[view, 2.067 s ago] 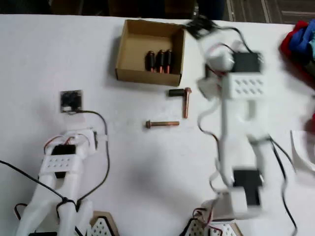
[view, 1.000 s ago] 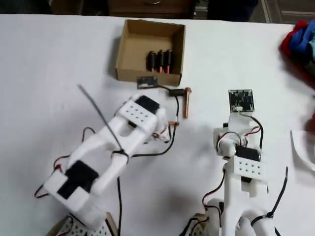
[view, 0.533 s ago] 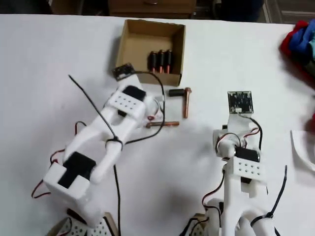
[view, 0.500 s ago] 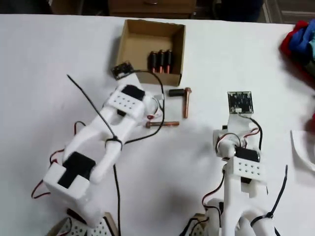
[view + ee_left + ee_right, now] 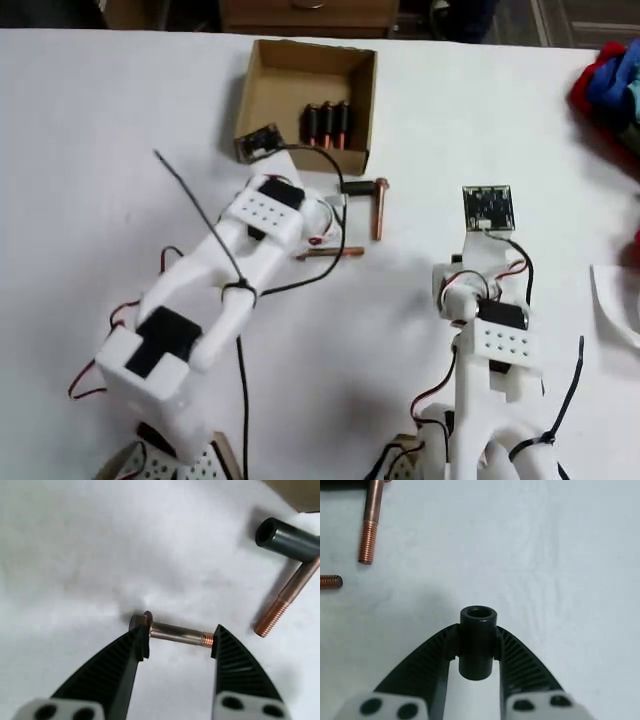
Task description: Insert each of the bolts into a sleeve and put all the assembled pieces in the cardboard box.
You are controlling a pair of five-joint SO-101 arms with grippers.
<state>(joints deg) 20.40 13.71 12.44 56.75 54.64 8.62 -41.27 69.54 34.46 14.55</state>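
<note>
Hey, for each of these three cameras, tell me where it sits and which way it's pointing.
High view: fixed above the table, looking down on the cardboard box, left arm and right arm.
Left wrist view: on the left arm's wrist, looking down past the open left gripper at a bolt lying on the table.
Right wrist view: on the right arm's wrist, looking down past the right gripper, shut on a sleeve.
Shared: both wrist views show the second bolt's threaded end.

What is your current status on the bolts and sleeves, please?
Left gripper open, straddling bolt end to end. Right gripper shut on black sleeve. Spare bolt and spare sleeve nearby, not blocking.
</note>
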